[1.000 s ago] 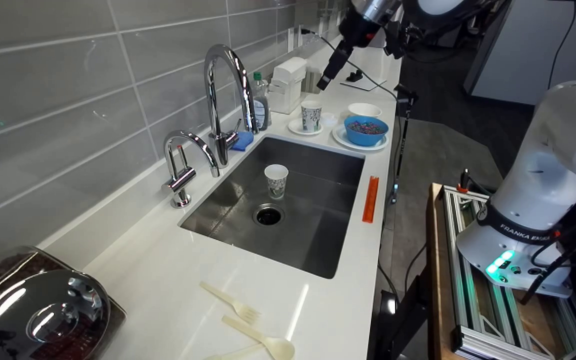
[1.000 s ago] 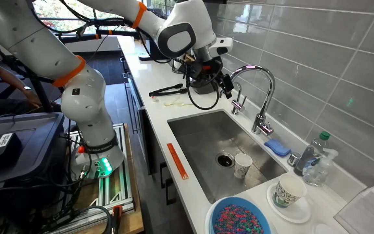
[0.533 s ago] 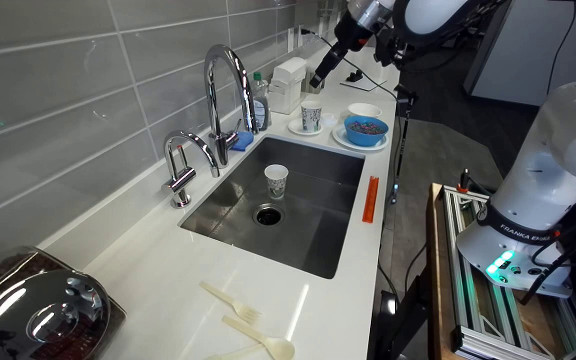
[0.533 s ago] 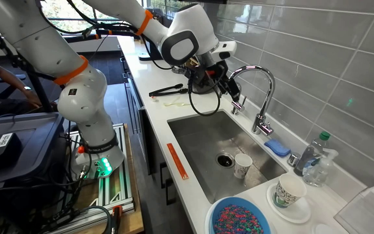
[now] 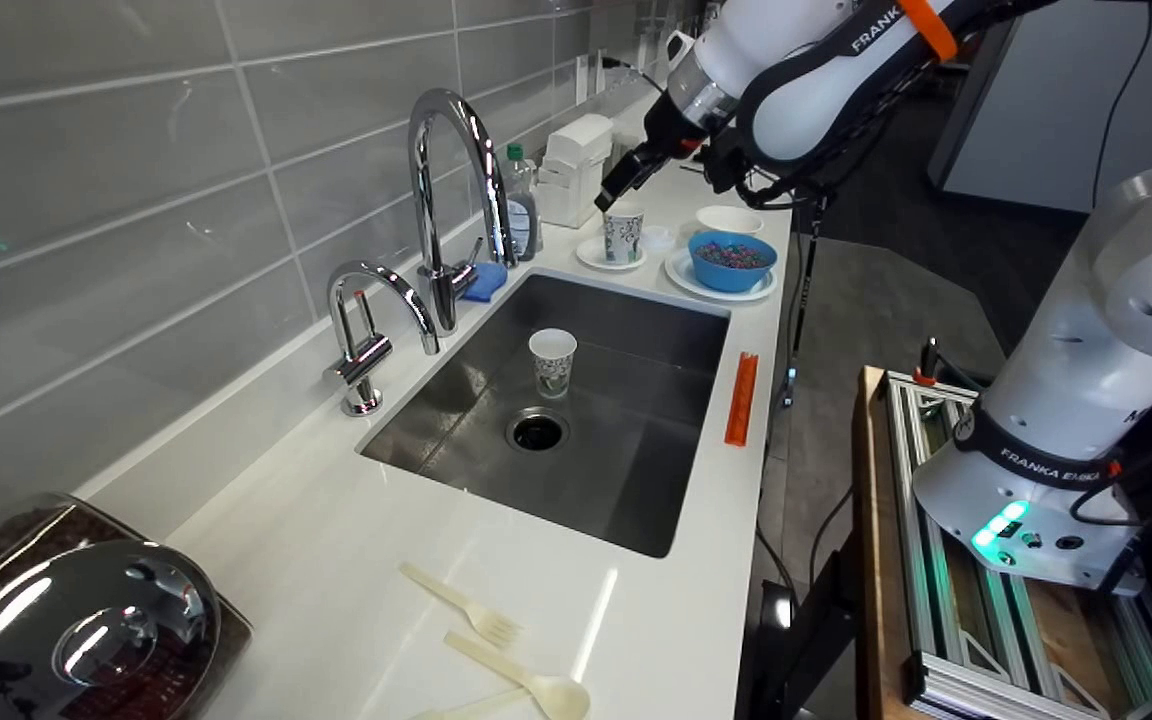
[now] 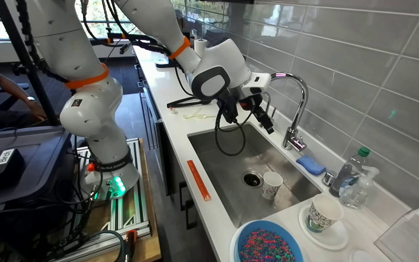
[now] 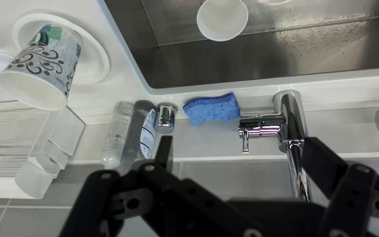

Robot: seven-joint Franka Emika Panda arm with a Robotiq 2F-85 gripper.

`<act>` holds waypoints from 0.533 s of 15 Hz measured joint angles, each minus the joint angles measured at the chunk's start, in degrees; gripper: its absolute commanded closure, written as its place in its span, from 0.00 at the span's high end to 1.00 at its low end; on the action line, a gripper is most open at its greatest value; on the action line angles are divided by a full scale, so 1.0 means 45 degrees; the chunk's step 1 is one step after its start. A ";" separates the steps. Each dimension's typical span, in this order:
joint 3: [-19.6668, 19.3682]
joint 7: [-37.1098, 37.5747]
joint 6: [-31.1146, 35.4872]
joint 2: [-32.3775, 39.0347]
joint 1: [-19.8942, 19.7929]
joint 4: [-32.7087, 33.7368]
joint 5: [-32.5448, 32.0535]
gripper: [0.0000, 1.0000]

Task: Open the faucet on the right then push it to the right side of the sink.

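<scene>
At the back edge of the sink (image 5: 626, 480), tall faucet (image 7: 293, 131) upright, neck arched high, its small lever (image 7: 245, 144) on the side toward a blue sponge (image 7: 213, 108), which rests just beside its base. Part of the spout (image 6: 304, 89) sits behind the white arm (image 6: 227, 65) in an exterior view. Shorter tap (image 5: 364, 355) near it along the same edge, red on its handle. Grey tiled wall (image 5: 336, 130) behind both.

Hand (image 7: 239, 148) spread, its two fingers (image 7: 322, 164) well apart, raised above the counter (image 5: 336, 520) and slanting down toward the wall. Apart from the tall faucet in both exterior views; in the wrist view one finger crosses in front of the faucet's neck.

Inside the sink: paper cup (image 5: 552, 362), upright, just beside the drain (image 5: 538, 431).

Past the sponge: chrome knob (image 7: 167, 118), green-capped bottle (image 6: 353, 169), clear pump bottle (image 6: 358, 191). Another paper cup (image 6: 324, 214) stands on a white plate (image 6: 331, 242). Blue bowl (image 5: 733, 268) of coloured bits on a second plate (image 5: 676, 270). Orange strip (image 5: 742, 400) lying flat along the front rim. Pale fork (image 5: 461, 603) and spoon (image 5: 546, 688) on the counter beyond the sink's opposite end. Black tongs (image 6: 195, 104) lie farther along in an exterior view.
</scene>
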 measured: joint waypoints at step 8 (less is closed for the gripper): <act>-0.0117 -0.0274 0.0000 -0.0046 0.0308 0.0096 0.0129 1.00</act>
